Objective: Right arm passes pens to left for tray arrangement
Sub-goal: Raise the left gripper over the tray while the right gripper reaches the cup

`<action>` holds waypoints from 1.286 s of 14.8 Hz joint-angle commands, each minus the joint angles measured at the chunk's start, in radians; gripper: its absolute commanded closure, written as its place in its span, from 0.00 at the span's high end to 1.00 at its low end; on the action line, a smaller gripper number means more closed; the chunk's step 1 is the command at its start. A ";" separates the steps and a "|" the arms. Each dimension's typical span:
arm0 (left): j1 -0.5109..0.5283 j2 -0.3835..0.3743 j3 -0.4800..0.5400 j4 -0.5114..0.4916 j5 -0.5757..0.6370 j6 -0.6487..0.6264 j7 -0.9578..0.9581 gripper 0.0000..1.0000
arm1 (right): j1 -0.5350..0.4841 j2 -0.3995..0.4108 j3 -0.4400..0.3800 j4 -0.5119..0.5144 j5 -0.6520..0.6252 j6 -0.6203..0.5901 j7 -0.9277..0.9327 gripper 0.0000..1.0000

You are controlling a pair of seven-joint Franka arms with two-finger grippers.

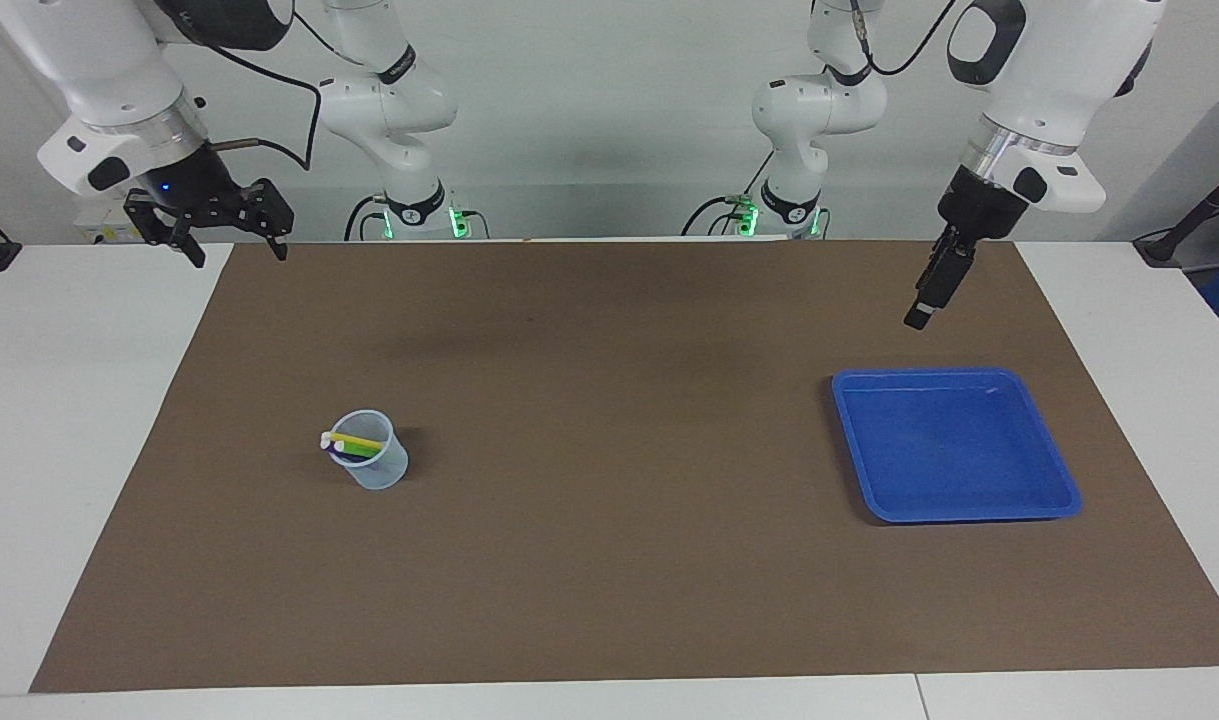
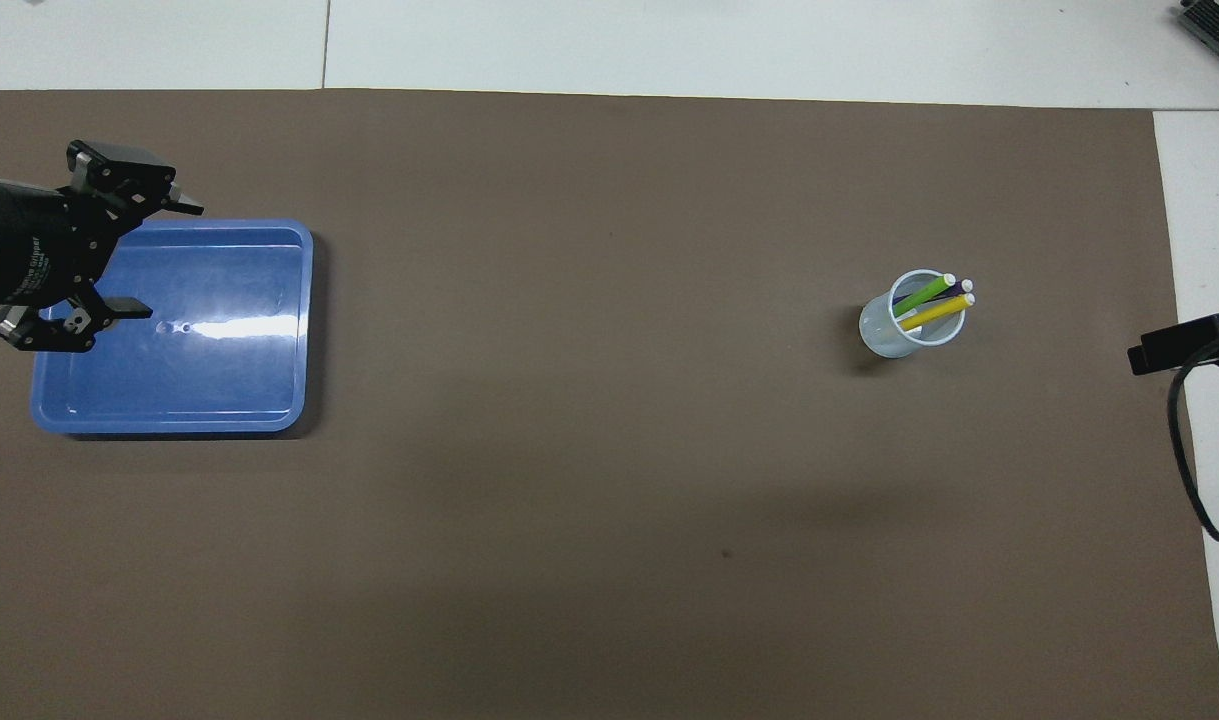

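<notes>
Three pens, yellow (image 2: 934, 312), green (image 2: 921, 293) and purple (image 2: 957, 289), lean together in a small translucent cup (image 1: 374, 470) on the brown mat, toward the right arm's end. The blue tray (image 1: 954, 445) lies bare at the left arm's end. My right gripper (image 1: 241, 255) hangs open and holds nothing, high over the mat's corner by the robots. In the overhead view, only one of its fingers (image 2: 1164, 350) pokes in. My left gripper (image 2: 159, 258) is open and raised over the tray's rim. In the facing view this left gripper (image 1: 917, 316) is edge-on, pointing down.
The brown mat (image 1: 609, 560) covers most of the white table (image 1: 59, 450). A black cable (image 2: 1184, 470) loops at the right arm's edge of the overhead view. Between the cup (image 2: 904, 335) and the tray (image 2: 189, 390) there is only mat.
</notes>
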 commanded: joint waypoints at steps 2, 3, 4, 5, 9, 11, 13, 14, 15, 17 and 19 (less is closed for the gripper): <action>-0.006 -0.029 0.006 -0.040 -0.011 0.044 -0.135 1.00 | -0.009 -0.024 0.008 -0.022 0.002 0.000 0.015 1.00; -0.011 -0.028 0.004 -0.036 -0.012 0.037 -0.142 1.00 | -0.011 -0.030 0.008 -0.022 0.002 -0.002 0.012 1.00; -0.021 -0.026 0.000 -0.033 -0.024 0.037 -0.193 1.00 | -0.011 -0.031 0.008 -0.025 0.000 -0.002 0.000 1.00; -0.047 -0.029 -0.002 -0.040 -0.030 0.047 -0.268 1.00 | -0.008 -0.033 0.008 -0.027 0.000 -0.002 0.001 1.00; -0.071 -0.041 -0.002 -0.086 -0.101 0.093 -0.365 1.00 | -0.005 -0.076 0.008 -0.135 -0.006 0.076 -0.066 1.00; -0.071 -0.049 -0.002 -0.100 -0.106 0.096 -0.370 1.00 | -0.014 -0.108 0.007 -0.249 0.003 0.160 -0.162 1.00; -0.071 -0.049 -0.002 -0.121 -0.110 0.124 -0.382 1.00 | -0.014 -0.099 0.007 -0.279 0.006 0.202 -0.204 1.00; -0.071 -0.054 -0.002 -0.149 -0.112 0.156 -0.414 1.00 | -0.012 -0.081 0.007 -0.279 0.015 0.211 -0.213 1.00; -0.071 -0.064 -0.004 -0.181 -0.112 0.196 -0.447 1.00 | -0.014 -0.058 0.007 -0.274 0.053 0.234 -0.221 1.00; -0.071 -0.071 -0.004 -0.239 -0.148 0.253 -0.475 1.00 | -0.011 -0.006 0.007 -0.268 0.091 0.294 -0.253 1.00; -0.098 -0.060 -0.004 -0.281 -0.170 0.285 -0.475 1.00 | -0.002 0.037 0.011 -0.266 0.092 0.349 -0.261 1.00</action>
